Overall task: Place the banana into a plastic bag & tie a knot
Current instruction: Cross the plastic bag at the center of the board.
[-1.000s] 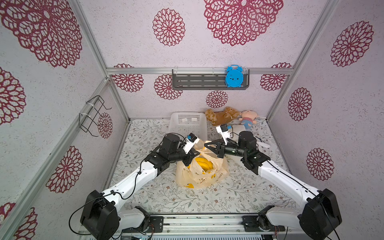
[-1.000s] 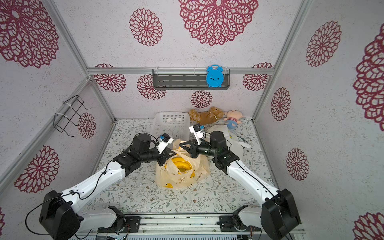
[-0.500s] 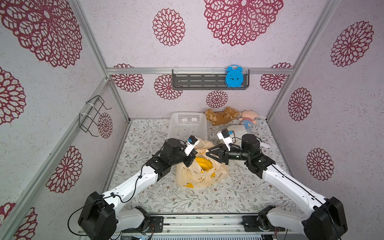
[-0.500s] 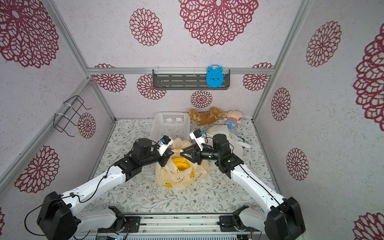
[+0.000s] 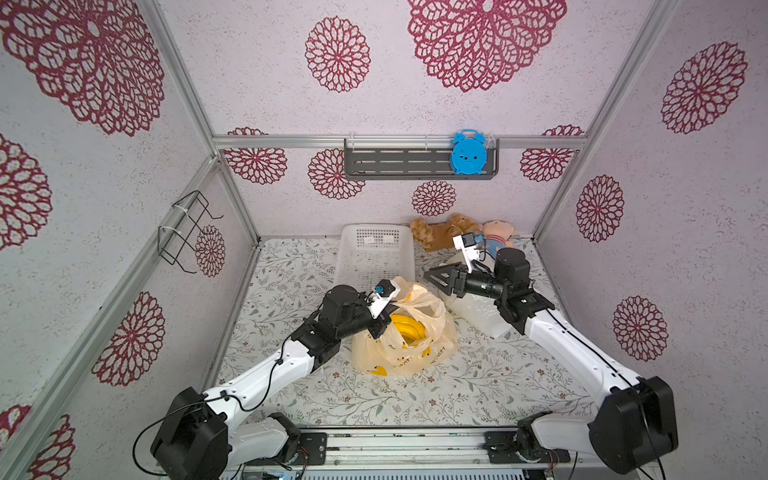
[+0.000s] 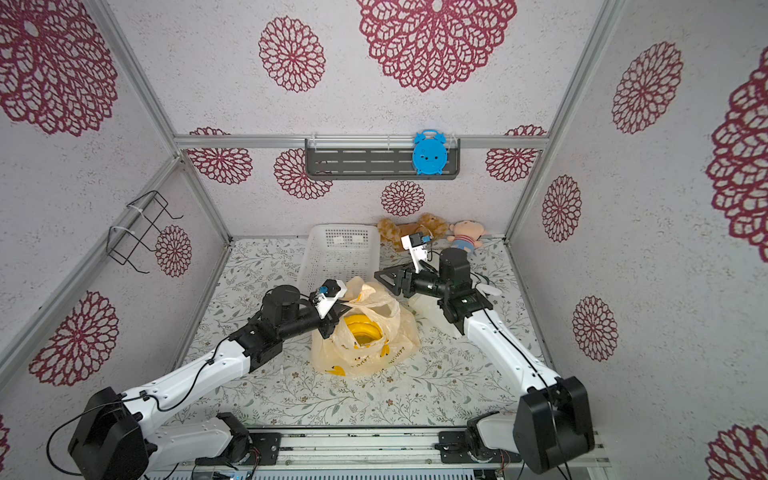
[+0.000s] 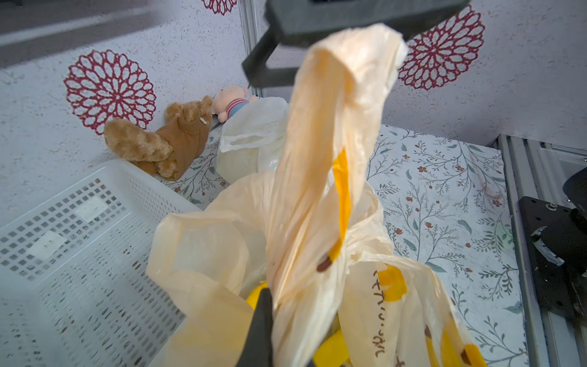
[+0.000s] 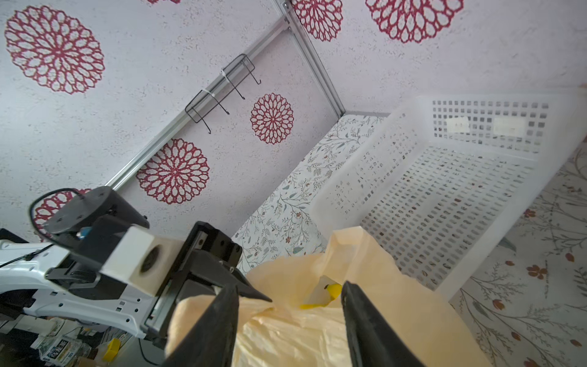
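The yellowish plastic bag lies mid-table with its mouth gaping, and the yellow banana sits inside it. My left gripper is at the bag's left rim, shut on a bag handle that stretches up from its jaws; one dark finger shows and the bag covers the other. My right gripper hovers just behind the bag's top, open, holding nothing. In the right wrist view the bag lies beyond its fingertips.
A white perforated basket stands right behind the bag. A brown plush and a doll lie at the back wall. A pale spare bag lies under my right arm. A wire rack hangs on the left wall.
My right gripper opened, let go of the bag's handle and drew back a little to the right. My left gripper stayed in place, still shut on its handle.
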Controlling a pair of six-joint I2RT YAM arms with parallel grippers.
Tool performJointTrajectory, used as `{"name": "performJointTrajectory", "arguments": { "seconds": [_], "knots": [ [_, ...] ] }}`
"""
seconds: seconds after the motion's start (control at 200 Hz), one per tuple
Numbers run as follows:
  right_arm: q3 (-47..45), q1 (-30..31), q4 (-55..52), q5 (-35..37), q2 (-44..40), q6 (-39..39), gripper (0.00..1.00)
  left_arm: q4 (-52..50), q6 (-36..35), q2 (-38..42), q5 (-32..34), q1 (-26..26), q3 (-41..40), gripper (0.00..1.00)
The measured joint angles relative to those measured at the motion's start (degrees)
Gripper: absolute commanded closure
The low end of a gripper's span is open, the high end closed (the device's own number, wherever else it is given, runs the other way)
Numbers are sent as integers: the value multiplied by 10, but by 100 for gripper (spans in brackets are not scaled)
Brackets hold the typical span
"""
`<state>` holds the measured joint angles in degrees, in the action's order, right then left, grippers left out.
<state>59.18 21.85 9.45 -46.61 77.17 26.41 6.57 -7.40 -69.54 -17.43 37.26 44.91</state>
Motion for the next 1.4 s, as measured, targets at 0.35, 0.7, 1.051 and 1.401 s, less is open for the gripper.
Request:
{"name": "performJointTrajectory", "arguments": {
  "seconds": [0.35,0.7,1.051,1.401],
  "knots": [
    [40,70,-80,-52,42,-75,41,5,-13,6,-12,0,-2,100],
    [43,78,-135,-72,43,-143,42,6,-14,6,-24,-7,-6,100],
    [43,82,-196,-68,43,-222,41,9,-12,6,-48,-21,-8,100],
    [63,104,-231,-40,46,-270,37,8,-12,6,-62,-28,-8,100]
  ]
}}
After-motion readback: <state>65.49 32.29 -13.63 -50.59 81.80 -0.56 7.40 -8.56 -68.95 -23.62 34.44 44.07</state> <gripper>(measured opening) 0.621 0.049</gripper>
